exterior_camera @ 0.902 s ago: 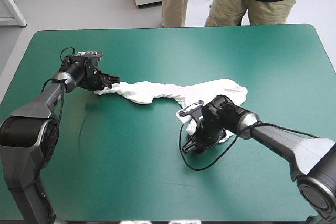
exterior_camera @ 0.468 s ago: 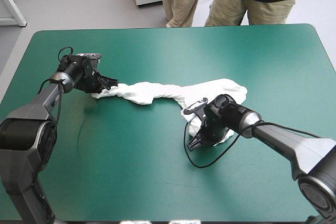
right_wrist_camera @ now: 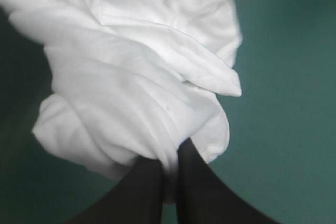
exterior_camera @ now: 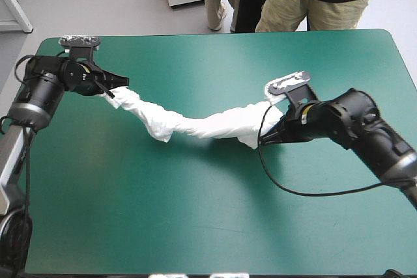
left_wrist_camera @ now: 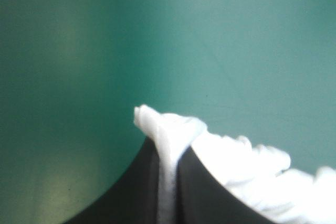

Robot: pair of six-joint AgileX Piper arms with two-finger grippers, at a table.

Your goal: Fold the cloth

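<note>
— Which way is the T-shirt pointing?
— It is stretching as a twisted rope across the teal-green cover, its long axis slanting from near right to far left. The right gripper is pinching the nearer end. The left gripper is clamping the farther end.

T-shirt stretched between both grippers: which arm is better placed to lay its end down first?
Probably right: right gripper holds the T-shirt bunched, nearer mid-table; left gripper pinches a thin end by the far-left corner.

The T-shirt is plain white, the table cover teal-green, the fingers black.
</note>
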